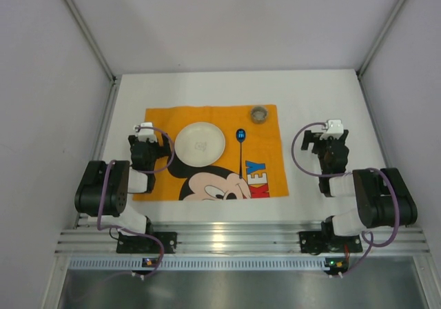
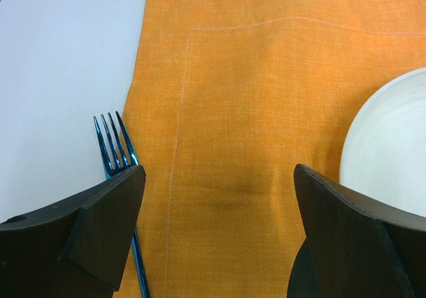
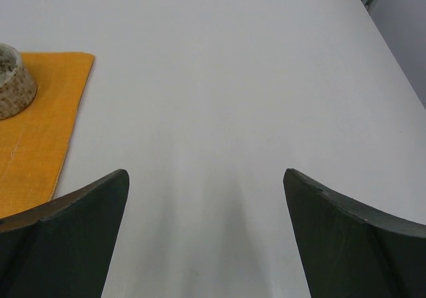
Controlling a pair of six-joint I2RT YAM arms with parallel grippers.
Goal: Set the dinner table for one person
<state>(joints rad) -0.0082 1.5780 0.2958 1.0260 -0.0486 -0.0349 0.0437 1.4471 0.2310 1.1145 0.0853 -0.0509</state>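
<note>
Desk (image 1: pixel 324 88) — orange mat (image 1: pixel 265 150) mid-desk w/ plate (image 1: pixel 200 143), spoon (image 1: pixel 240 135), cup (image 1: pixel 259 114); fork (image 2: pixel 116 155) left-edge side. L claw (image 2: pixel 219 198), R claw (image 3: pixel 206 191) — both wide, empty.

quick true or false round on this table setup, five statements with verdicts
1. The plate sits on the orange mat. True.
2. The spoon lies to the left of the plate. False: it lies on the mat to the plate's right, bowl end away from the arms.
3. The left gripper and the right gripper are both open and hold nothing. True.
4. The small cup stands on the bare white table. False: it stands on the mat, near its far right corner.
5. A blue fork lies along the mat's left edge. True.
</note>
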